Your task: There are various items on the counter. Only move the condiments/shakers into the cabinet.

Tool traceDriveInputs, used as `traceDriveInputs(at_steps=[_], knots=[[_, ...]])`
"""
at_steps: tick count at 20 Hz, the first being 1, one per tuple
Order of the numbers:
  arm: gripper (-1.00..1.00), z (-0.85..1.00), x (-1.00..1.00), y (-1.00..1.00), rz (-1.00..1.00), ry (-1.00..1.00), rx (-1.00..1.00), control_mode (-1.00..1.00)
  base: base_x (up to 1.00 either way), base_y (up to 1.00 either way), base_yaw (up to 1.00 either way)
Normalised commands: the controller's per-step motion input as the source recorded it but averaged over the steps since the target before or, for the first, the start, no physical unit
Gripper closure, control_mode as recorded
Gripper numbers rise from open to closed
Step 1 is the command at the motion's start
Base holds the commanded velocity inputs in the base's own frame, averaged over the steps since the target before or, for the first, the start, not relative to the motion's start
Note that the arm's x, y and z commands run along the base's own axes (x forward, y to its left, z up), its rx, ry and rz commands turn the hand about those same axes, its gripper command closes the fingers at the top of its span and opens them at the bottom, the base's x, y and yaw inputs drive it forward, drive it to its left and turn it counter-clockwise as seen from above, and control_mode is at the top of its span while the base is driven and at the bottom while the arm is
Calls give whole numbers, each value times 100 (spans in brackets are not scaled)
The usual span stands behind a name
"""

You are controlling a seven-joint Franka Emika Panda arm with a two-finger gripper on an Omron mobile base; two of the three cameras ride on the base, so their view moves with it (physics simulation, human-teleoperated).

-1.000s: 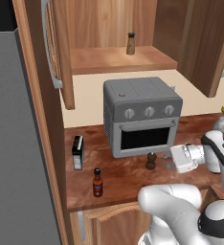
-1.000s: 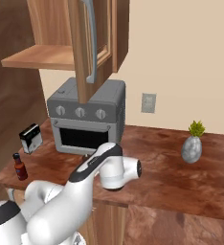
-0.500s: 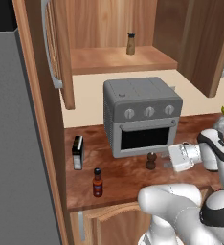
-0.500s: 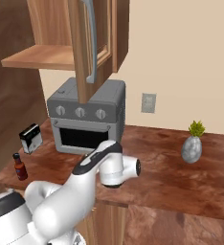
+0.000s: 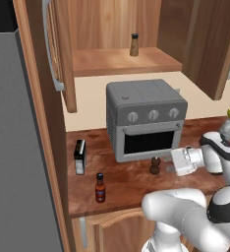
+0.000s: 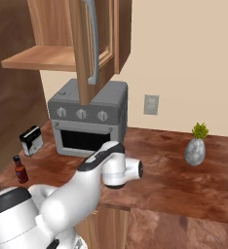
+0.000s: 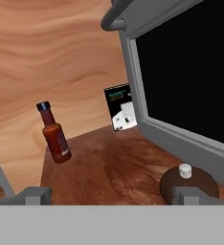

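My gripper is open, low over the counter in front of the toaster oven, pointing left at the dark brown pepper mill. In the hand view the mill stands close by the right fingertip, not between the fingers, and the gripper holds nothing. The red sauce bottle stands near the counter's front left edge, also seen as the bottle and the bottle. The tan shaker stands on the shelf of the open cabinet.
A grey toaster oven sits at the back of the counter right behind the mill. A black-and-white box stands at the left by the wall panel. A small plant in a grey vase is at the far right. Cabinet doors hang open above.
The hand has crept a little left toward the pepper mill, and the arm's elbow has shifted. The jaws stay open. Nothing on the counter has moved.
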Motion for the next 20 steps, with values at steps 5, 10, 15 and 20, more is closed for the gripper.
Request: traceDriveInputs(at_steps=[5,10,15,20], knots=[[-100,-18,14,2,0,0,0,-100,0,0,0],[-100,-17,17,0,0,0,0,-100,0,0,0],[-100,-3,20,0,0,0,0,-100,0,0,0],[-100,-5,21,0,0,0,0,-100,0,0,0]])
